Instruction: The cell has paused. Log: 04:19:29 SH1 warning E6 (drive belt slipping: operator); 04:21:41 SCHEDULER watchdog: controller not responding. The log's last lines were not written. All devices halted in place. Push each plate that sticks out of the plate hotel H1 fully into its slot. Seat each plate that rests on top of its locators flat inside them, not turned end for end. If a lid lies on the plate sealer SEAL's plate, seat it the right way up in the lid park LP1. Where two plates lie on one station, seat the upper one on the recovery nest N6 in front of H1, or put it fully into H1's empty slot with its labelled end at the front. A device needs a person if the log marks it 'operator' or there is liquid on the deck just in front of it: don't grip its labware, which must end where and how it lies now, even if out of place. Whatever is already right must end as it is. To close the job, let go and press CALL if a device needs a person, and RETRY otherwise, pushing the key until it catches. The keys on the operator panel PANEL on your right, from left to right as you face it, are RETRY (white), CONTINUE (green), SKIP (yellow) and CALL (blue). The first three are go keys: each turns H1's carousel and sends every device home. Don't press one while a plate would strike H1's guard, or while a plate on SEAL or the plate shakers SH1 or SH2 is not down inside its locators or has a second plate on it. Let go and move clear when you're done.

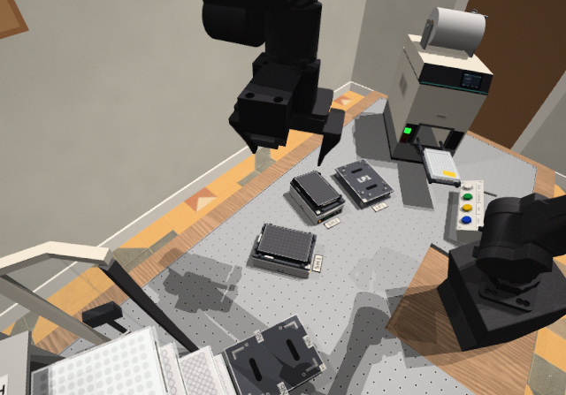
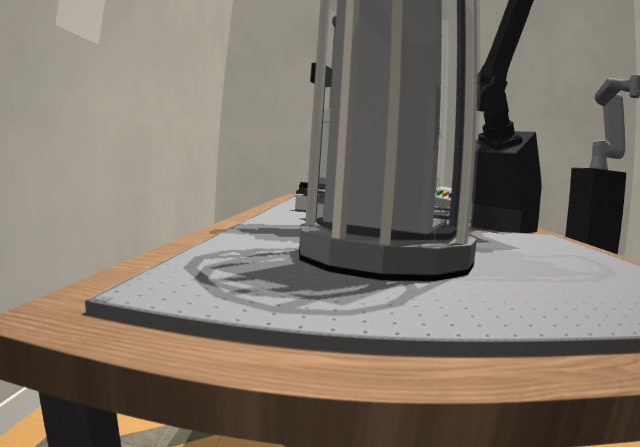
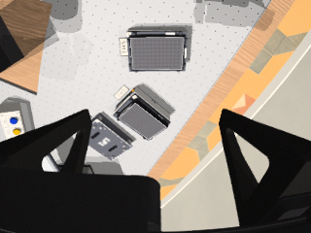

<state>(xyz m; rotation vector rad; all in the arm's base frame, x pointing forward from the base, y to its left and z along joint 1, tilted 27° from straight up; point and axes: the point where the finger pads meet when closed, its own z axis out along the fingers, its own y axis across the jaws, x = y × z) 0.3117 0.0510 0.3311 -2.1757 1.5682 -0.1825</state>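
Two dark plates were the ones that mattered here: one on the SH1 shaker (image 1: 283,249) mid-counter, which rested up on its locators, and one on the SH2 shaker (image 1: 317,195) beside the lid park LP1 (image 1: 364,182), which sat flat and square. The gripper (image 1: 289,146) hung high above SH2, fingers spread wide with nothing between them. SH1 was operator-flagged, so I'd say hands off that one. The SH2 plate (image 1: 316,188) looked like rigid moulded plastic, light, probably a bit slick on its skirt, so I'd take it across the short sides, low on the rim, and not squeeze hard. The sealer's white plate (image 1: 440,166) with its yellow label seemed fine.
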